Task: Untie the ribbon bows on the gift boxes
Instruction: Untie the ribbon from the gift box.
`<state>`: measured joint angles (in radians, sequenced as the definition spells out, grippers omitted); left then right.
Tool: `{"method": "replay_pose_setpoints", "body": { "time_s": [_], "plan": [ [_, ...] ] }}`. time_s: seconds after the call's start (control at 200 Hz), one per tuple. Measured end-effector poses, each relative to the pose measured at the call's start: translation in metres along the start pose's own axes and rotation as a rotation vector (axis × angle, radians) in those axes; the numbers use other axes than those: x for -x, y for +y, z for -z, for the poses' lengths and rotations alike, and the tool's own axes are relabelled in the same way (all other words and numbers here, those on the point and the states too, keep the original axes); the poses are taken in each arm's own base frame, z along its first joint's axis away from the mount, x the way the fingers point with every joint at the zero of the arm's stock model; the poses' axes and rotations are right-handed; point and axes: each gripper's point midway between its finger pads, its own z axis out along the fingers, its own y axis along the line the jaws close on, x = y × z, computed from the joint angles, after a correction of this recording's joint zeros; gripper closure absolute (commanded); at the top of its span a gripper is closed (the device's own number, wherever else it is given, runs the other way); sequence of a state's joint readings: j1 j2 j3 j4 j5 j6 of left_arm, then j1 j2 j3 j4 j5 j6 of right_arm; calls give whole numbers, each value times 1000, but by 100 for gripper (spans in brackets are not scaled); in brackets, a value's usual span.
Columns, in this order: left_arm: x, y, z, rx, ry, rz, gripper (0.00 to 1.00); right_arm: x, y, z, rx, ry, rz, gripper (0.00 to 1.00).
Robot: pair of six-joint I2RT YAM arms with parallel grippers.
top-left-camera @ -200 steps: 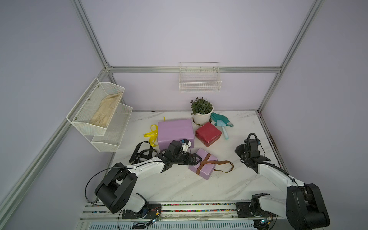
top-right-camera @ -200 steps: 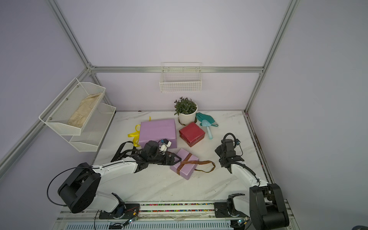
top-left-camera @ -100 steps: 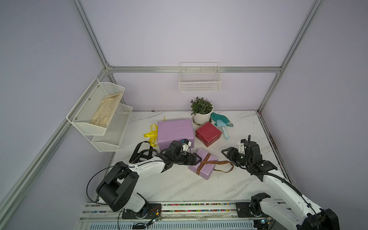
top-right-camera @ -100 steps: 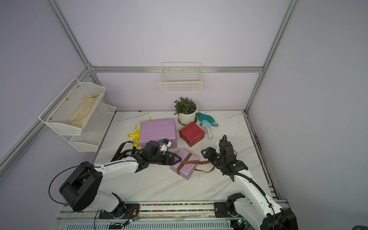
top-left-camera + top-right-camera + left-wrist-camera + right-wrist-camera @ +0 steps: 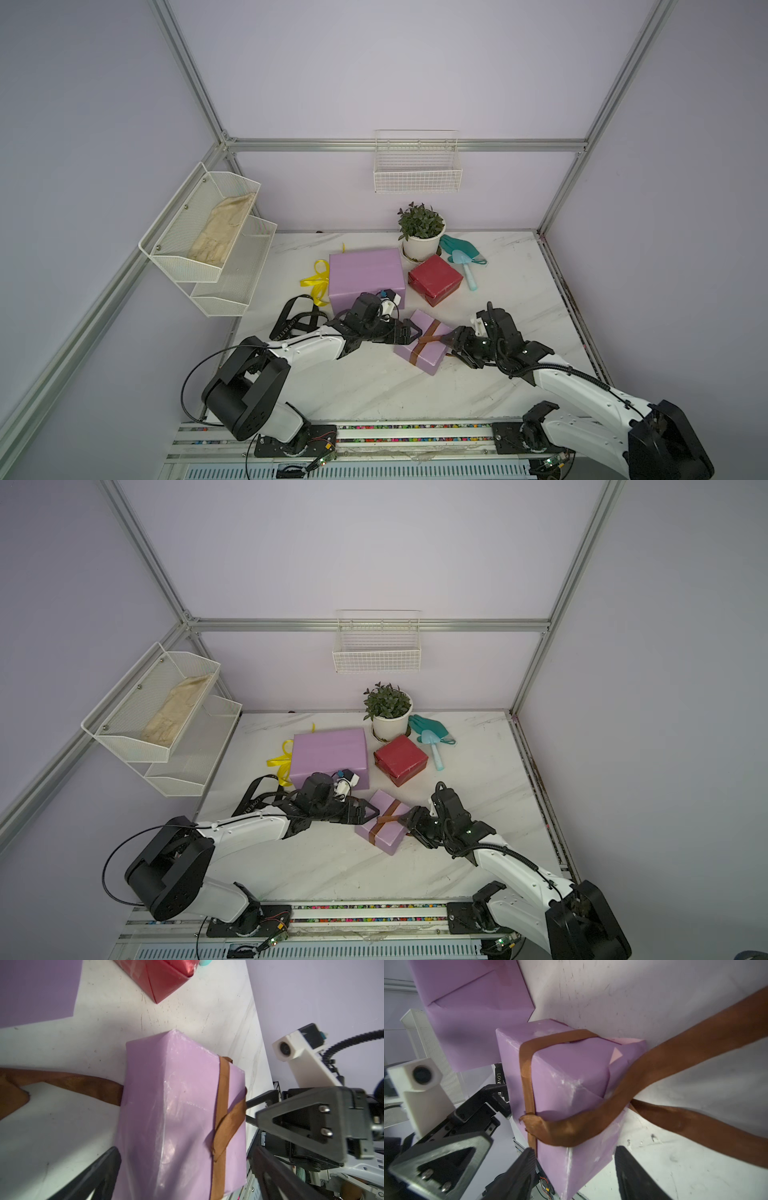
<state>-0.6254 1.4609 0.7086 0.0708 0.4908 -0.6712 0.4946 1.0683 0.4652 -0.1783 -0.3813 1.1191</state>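
The small lilac gift box (image 5: 428, 353) sits front-centre with a brown ribbon (image 5: 431, 329) crossed over it and loosely knotted (image 5: 550, 1128); two tails trail across the table (image 5: 695, 1049). My left gripper (image 5: 410, 335) (image 5: 182, 1169) is open wide, and the box's left end lies between its fingers. My right gripper (image 5: 449, 345) (image 5: 575, 1169) is open around the box's right corner; one finger (image 5: 525, 1167) touches the ribbon and the other stands apart. The large lilac box (image 5: 365, 274) and the red box (image 5: 434, 279) are bare. Yellow ribbon (image 5: 316, 282) and black ribbon (image 5: 297, 322) lie loose at the left.
A potted plant (image 5: 422, 232) stands at the back, with a teal glove and trowel (image 5: 463, 255) beside it. A two-tier wire shelf (image 5: 208, 245) hangs on the left wall, a wire basket (image 5: 417, 166) on the back wall. Rails run along the table's front edge.
My right arm swung in from the right side to the small lilac box, and its jaws opened wider around the box's corner. The left arm stayed where it was.
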Motion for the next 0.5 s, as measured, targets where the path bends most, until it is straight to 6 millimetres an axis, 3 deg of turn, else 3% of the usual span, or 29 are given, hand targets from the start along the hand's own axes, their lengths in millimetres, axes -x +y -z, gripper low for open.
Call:
{"method": "replay_pose_setpoints", "body": {
  "time_s": [0.5],
  "plan": [
    [-17,-2,-8,-20,30,5,0,42,10,-20,-47,-111,66,62]
  ]
}}
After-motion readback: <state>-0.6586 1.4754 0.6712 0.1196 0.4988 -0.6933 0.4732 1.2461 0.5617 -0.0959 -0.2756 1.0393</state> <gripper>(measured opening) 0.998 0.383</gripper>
